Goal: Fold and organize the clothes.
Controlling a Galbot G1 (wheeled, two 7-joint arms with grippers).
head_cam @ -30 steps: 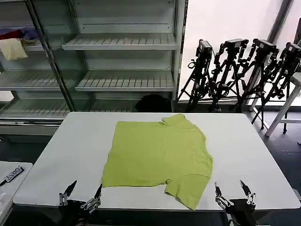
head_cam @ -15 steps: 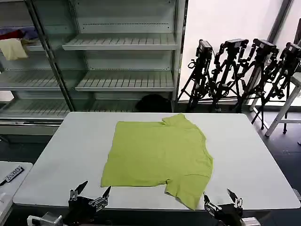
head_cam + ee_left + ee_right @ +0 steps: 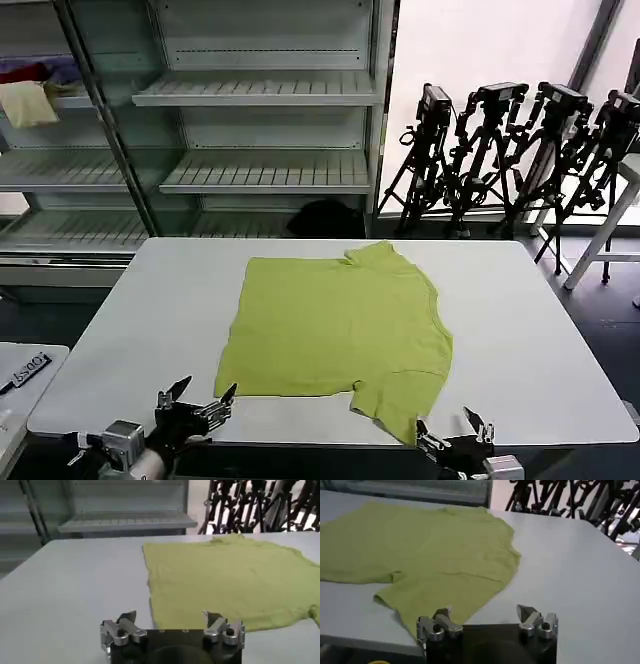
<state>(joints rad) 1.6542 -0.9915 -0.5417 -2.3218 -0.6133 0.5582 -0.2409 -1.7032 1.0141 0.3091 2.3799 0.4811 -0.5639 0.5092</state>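
The lime yellow-green T-shirt point(image 3: 335, 328) lies flat, plain side up, in the middle of the white table point(image 3: 520, 340). Its hem faces my left and a sleeve hangs toward the near edge. My left gripper point(image 3: 196, 398) hovers open at the table's near edge, just short of the hem corner. From the left wrist the T-shirt point(image 3: 225, 580) spreads ahead of the left gripper point(image 3: 169, 617). My right gripper point(image 3: 448, 430) is open at the near edge beside the sleeve tip. The right wrist view has the T-shirt point(image 3: 430, 555) in front of the right gripper point(image 3: 482, 613).
Metal shelving point(image 3: 250, 130) stands behind the table, with pale yellow and red cloths point(image 3: 30, 95) on an upper left shelf. Black camera tripods point(image 3: 520, 150) cluster at the back right. A small white stand point(image 3: 25, 375) sits to my left.
Both grippers have moved inward along the table's near edge toward the shirt, the left toward the hem corner and the right toward the sleeve. The shirt has not moved.
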